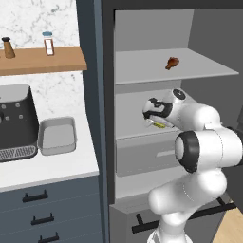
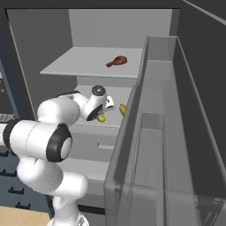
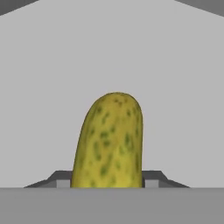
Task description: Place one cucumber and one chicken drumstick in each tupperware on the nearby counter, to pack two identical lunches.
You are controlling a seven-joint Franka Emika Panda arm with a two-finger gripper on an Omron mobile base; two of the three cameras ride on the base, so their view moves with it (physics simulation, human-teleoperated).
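The hand [image 1: 153, 115] is reached into the open fridge at the middle shelf [image 1: 137, 130], and the hand view shows the cucumber [image 3: 109, 142] standing up right between the two dark finger tips [image 3: 151, 178], which sit narrowed against its sides; it looks gripped, though how firmly cannot be told. The risk I see is a shallow hold: the fingers seem to pinch only the near end, so the long body could pivot or slip out when the arm pulls back, dropping onto the shelf below the hand. A second yellowish item [image 2: 122, 109] lies just beside the hand and could be knocked. The chicken drumstick [image 1: 172, 62] rests on the shelf above the hand. The tupperware [image 1: 57, 135] sits on the desk [image 1: 57, 166] well off to the hand's left, so the carry is long.
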